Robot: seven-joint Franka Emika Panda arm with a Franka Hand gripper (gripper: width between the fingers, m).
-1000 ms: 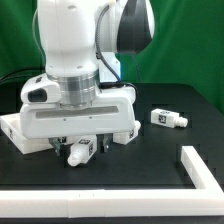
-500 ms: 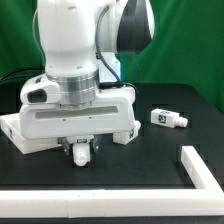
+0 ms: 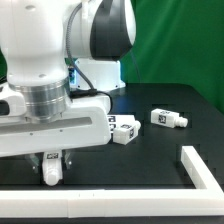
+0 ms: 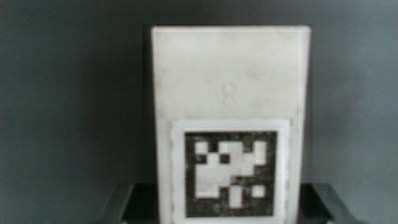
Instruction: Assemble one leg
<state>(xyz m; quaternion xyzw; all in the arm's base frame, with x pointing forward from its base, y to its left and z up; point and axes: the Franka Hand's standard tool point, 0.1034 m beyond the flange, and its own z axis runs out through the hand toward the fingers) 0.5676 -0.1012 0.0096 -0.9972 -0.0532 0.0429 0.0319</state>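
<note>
My gripper (image 3: 52, 166) is shut on a leg (image 3: 52, 174), a stubby white peg that lies flat between the jaws above the black table. In the wrist view the same leg (image 4: 231, 100) fills the middle of the picture, its black-and-white tag facing the camera. The dark fingers (image 4: 135, 200) press on both of its sides at the gripper (image 4: 231, 208). Two more identical legs lie on the table: one (image 3: 124, 128) just past the hand and one (image 3: 168, 117) further to the exterior view's right. The large square panel is hidden behind the hand.
A white raised rail (image 3: 204, 171) runs along the exterior view's right, and a white strip (image 3: 130, 196) runs along the front edge. The robot's base (image 3: 100, 70) stands at the back.
The hand has moved toward the exterior view's left and nearer the camera with the leg still in its grip. It now covers the white panel and uncovers a leg behind it.
</note>
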